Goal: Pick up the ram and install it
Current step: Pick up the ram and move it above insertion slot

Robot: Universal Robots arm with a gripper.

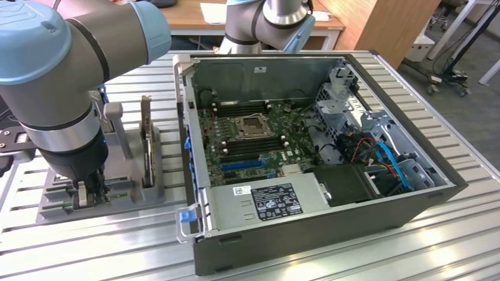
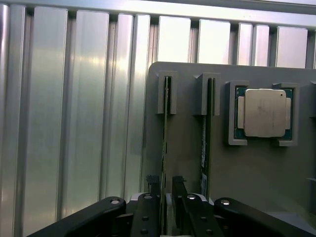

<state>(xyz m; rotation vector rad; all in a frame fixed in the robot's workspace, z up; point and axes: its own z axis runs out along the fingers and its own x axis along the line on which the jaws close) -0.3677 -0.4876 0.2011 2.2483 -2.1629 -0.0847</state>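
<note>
The ram (image 2: 165, 123) is a thin green stick standing on edge in a slot of the grey holder (image 2: 187, 158). A second stick like it (image 2: 208, 128) stands in the neighbouring slot. My gripper (image 2: 166, 185) is lowered over the first stick, one black finger (image 2: 153, 186) on each side of it. A narrow gap shows, so the gripper is partly closed and straddles the ram. In the exterior view the gripper (image 1: 88, 190) sits low over the holder (image 1: 102, 205), at that view's left of the open computer case (image 1: 312, 234).
A silver processor (image 2: 265, 112) rests in a pocket of the holder. A dark expansion card (image 1: 146, 140) stands upright on it. Inside the case lie the motherboard (image 1: 250, 137), its memory slots (image 1: 234, 108) and a power supply (image 1: 266, 202). Everything rests on a ribbed aluminium table (image 1: 93, 252).
</note>
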